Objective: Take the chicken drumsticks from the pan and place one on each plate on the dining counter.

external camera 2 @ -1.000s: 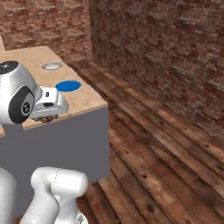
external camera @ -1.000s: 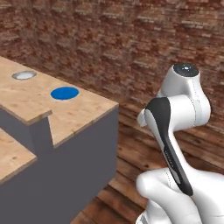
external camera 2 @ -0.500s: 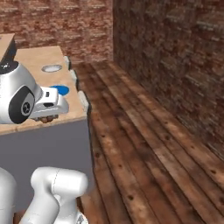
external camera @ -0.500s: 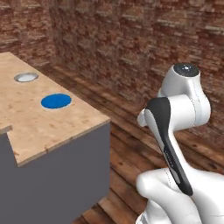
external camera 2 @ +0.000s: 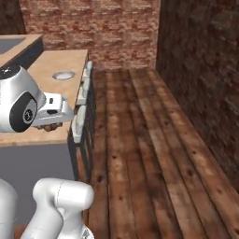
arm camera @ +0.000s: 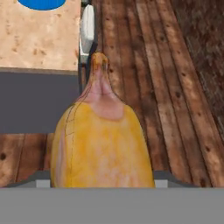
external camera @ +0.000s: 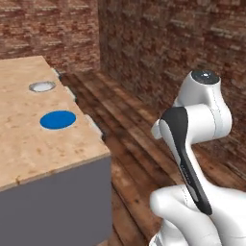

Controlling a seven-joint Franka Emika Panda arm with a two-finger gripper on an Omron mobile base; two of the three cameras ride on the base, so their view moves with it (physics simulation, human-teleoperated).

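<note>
Pincer clenched around pale golden-tan lumpy chicken drumstick, short of light wood-grain dining surface; solid bright blue round plate on surface, whitish grey-rimmed plate beyond it.

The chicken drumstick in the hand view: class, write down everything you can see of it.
The chicken drumstick is a lumpy cooked piece, golden-yellow on its broad rounded body, narrowing to a pale pinkish neck that ends in a small orange-tan knob. The surface looks smooth and slightly glossy. It points away from the camera, thick end nearest. It sits right in front of the hand camera, over the wooden floor and just off the grey end of the dining counter. The grey jaws show at the bottom of the view, touching both sides of its thick end.
</note>
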